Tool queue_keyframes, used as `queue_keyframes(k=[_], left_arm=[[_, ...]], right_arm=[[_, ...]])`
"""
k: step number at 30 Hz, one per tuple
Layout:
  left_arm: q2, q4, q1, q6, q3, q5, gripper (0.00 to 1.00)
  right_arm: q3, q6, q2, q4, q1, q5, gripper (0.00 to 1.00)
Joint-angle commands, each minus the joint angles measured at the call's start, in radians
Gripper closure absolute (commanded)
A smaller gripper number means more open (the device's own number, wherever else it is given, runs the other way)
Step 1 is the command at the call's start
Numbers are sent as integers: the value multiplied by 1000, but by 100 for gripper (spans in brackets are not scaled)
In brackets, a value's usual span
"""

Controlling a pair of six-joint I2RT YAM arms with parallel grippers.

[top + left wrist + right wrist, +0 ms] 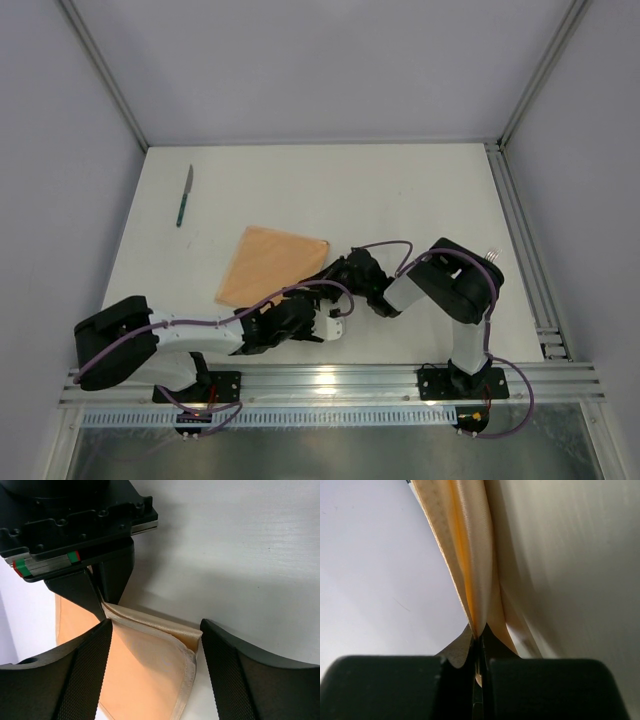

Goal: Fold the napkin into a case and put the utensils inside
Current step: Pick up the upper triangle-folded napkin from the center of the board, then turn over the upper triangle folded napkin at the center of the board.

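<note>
The soft peach-orange cloth napkin lies on the white table; from above, the arms hide its near corner. Wrist views show the right gripper pinching that folded edge, the left gripper spread astride it. A slim teal-handled utensil, probably the knife, lies well apart.

The napkin's near-right corner is blocked by 2 arms. The right gripper is clamped on its fold, and the left gripper straddles the hem with its jaws apart. Beyond the napkin's far and left edges the table is open, with 1 knife well off its far-left corner.
</note>
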State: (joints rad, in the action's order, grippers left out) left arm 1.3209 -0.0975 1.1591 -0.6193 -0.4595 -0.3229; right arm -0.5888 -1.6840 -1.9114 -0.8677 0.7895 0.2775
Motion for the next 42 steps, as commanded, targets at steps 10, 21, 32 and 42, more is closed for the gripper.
queue_keyframes(k=[10,21,32,42], left_arm=[[-35,-137,37,-63,30,-148,62],[-80,89,28,35,-39,-26,100],[-101,329,-35,101,-142,157,100],[-101,352,-42,105,-168,157,100]], right_arm=[[32,-59,14,9,8,-26,96],[33,-55,-9,-4,8,-35,96],[-17,64,-25,139,-84,-54,71],[-98,181,-34,289,-165,-69,71]])
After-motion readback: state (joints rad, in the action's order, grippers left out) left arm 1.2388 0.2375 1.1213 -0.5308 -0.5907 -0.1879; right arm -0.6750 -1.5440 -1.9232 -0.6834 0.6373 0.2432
